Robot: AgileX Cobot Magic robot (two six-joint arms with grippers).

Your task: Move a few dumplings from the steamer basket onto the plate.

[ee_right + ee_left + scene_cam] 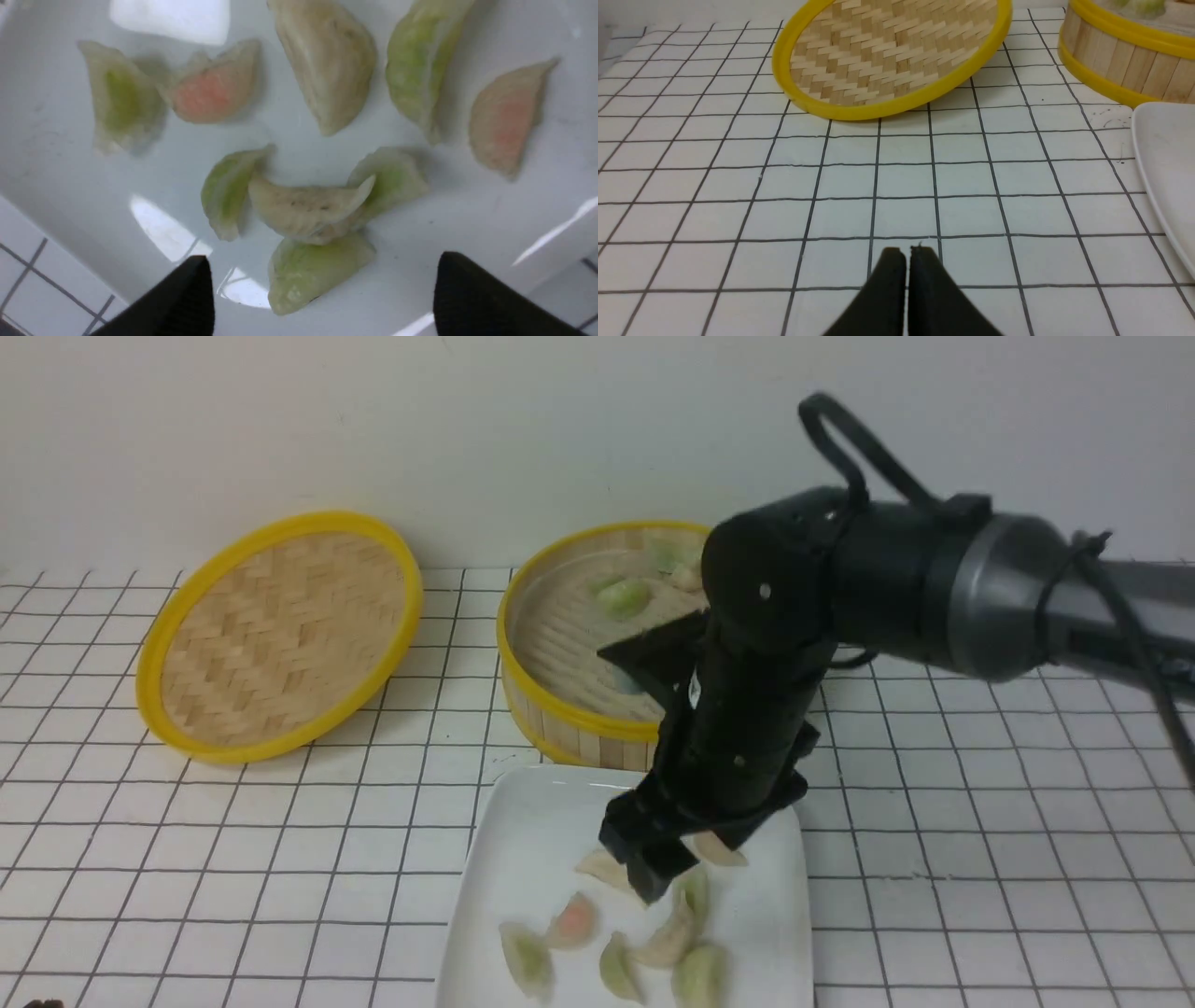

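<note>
The steamer basket (560, 714) stands at the back middle with a green dumpling (624, 597) and a couple more inside, partly hidden by my right arm. The white plate (523, 859) lies in front of it with several dumplings (571, 924), green, pinkish and beige. My right gripper (674, 870) hangs low over the plate, open and empty. In the right wrist view the right gripper (327, 280) straddles a green dumpling (313, 273) lying on the plate (467, 219), its fingers apart from it. My left gripper (906, 254) is shut and empty over the tiled table, left of the plate (1167, 158).
The flat woven yellow-rimmed lid (280, 635) lies tilted at the back left, also in the left wrist view (892, 51). The basket's wall (1125, 65) shows at that view's far corner. White gridded tiles (980, 859) cover the table; a wall stands behind.
</note>
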